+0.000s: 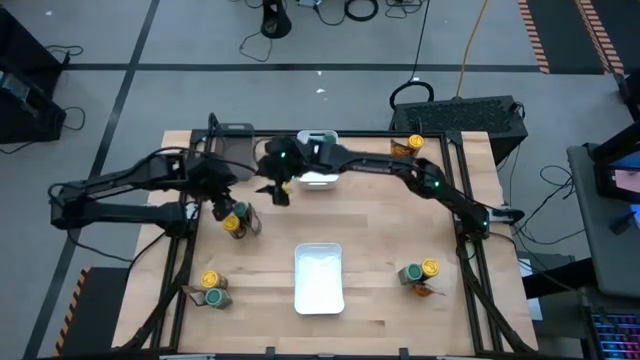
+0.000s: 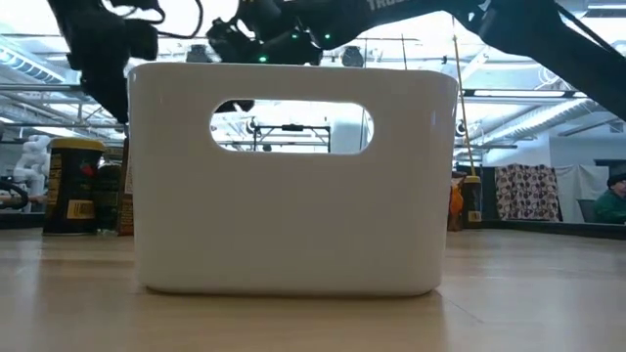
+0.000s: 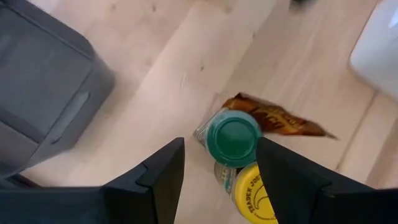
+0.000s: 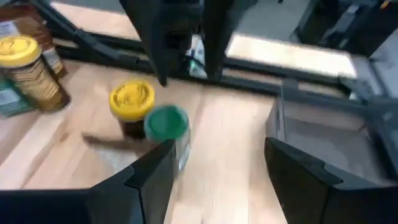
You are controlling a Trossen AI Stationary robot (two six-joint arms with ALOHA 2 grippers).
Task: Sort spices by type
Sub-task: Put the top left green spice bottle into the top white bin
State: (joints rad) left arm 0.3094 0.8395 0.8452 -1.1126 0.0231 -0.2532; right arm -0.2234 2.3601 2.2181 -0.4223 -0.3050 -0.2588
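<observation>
A green-lidded jar (image 3: 231, 140), a yellow-lidded jar (image 3: 255, 194) and a brown-orange packet (image 3: 277, 118) cluster on the left half of the table (image 1: 240, 222). My left gripper (image 3: 221, 144) hangs open just above them (image 1: 222, 207), with its fingers either side of the green lid and touching nothing. My right gripper (image 4: 219, 146) is open and holds nothing. It reaches in from the right to the table's middle (image 1: 277, 190) and looks toward the same jars (image 4: 166, 124). More spices lie near left (image 1: 213, 290), near right (image 1: 420, 272) and far right (image 1: 405, 147).
A dark grey tray (image 1: 232, 140) sits at the far left, close behind the left gripper. One white bin (image 1: 318, 170) stands at the far middle under the right arm. Another white bin (image 1: 319, 280) stands at the near middle and fills the low view (image 2: 293, 215).
</observation>
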